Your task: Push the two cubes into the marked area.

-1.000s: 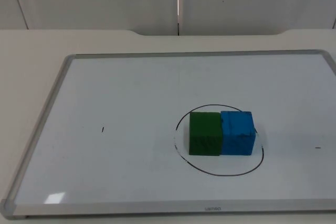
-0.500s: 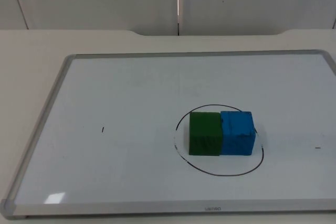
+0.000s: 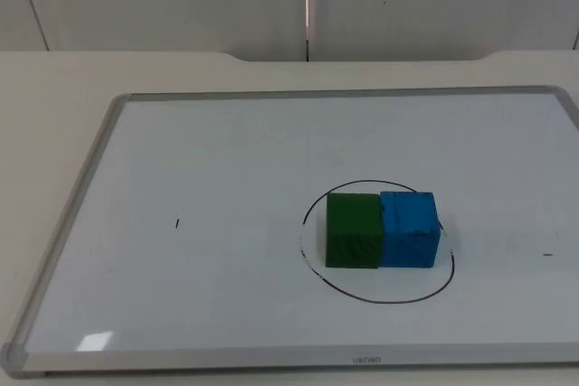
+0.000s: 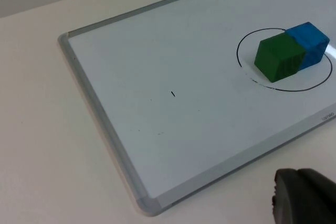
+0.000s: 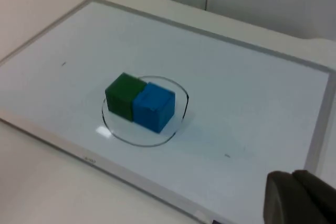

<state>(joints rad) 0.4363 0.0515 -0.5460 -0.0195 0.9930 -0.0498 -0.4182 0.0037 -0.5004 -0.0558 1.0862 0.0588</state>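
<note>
1. Cubes sit touching inside the drawn ring (image 3: 318,276): green cube (image 3: 353,230) beside blue cube (image 3: 409,229).
2. Ring lies on the whiteboard (image 3: 199,223).
3. Task looks done; nothing seems left.
4. Left tool (image 4: 304,200) and right tool (image 5: 299,198) wait off the whiteboard; their spread cannot be told.

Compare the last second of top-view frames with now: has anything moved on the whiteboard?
No visible change. The green cube and blue cube sit touching side by side inside the drawn circle on the whiteboard, exactly as before. Both arms wait back off the board.
</note>
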